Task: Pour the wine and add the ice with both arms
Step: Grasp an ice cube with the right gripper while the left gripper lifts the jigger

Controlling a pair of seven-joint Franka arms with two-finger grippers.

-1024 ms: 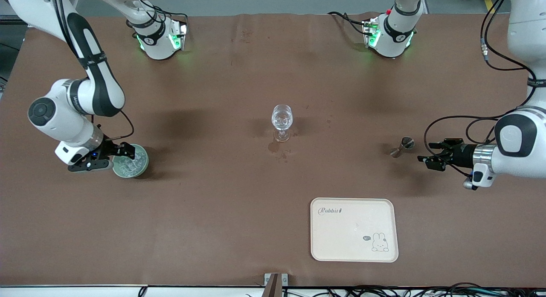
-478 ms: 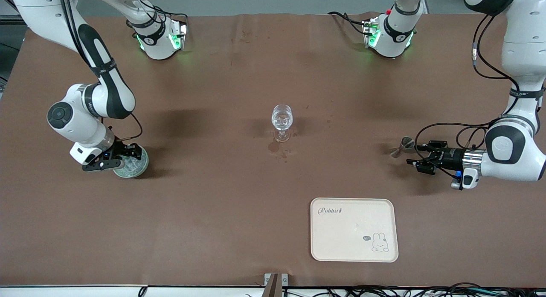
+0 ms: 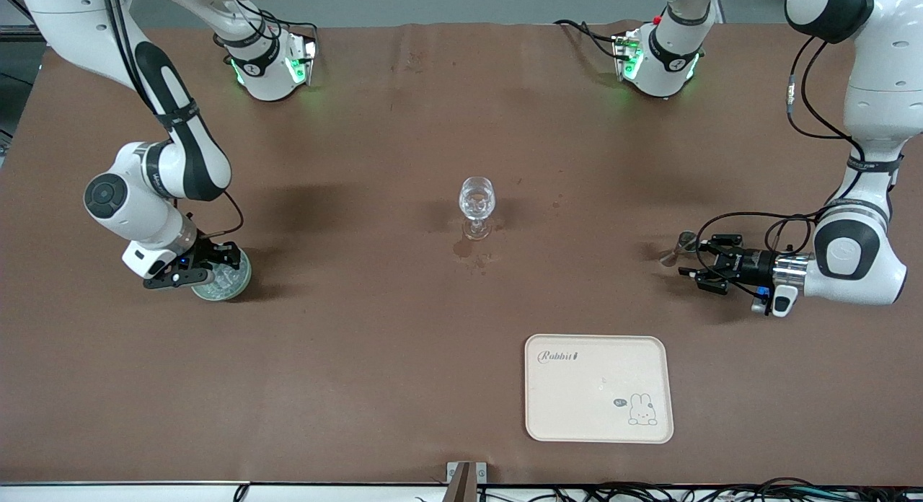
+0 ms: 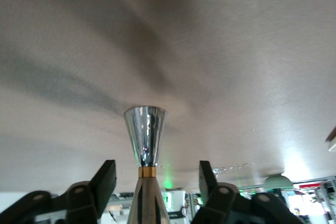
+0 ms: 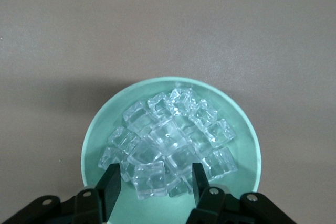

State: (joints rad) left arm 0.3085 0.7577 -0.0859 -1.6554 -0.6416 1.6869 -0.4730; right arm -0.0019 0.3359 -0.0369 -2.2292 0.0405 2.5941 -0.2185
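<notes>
A green bowl (image 3: 225,278) (image 5: 100,129) heaped with clear ice (image 5: 168,137) stands toward the right arm's end of the table. My right gripper (image 3: 220,264) (image 5: 153,174) is low over it, open, its fingers on either side of one cube with gaps showing. A silver jigger (image 3: 681,245) (image 4: 146,132) with a gold band stands toward the left arm's end. My left gripper (image 3: 694,259) (image 4: 156,174) is open around its lower cone, not touching it. A stemmed wine glass (image 3: 477,203) stands upright mid-table. Wine is out of view.
A cream tray (image 3: 598,423) with a rabbit print lies nearer the front camera than the glass, toward the left arm's end. Dark stains (image 3: 465,249) mark the brown table cover by the glass's foot. Both arm bases (image 3: 270,65) (image 3: 660,58) stand at the table's edge farthest from the camera.
The left gripper has slid toward the jigger and now straddles it. The right gripper has shifted further over the bowl and its jaws have narrowed around a cube.
</notes>
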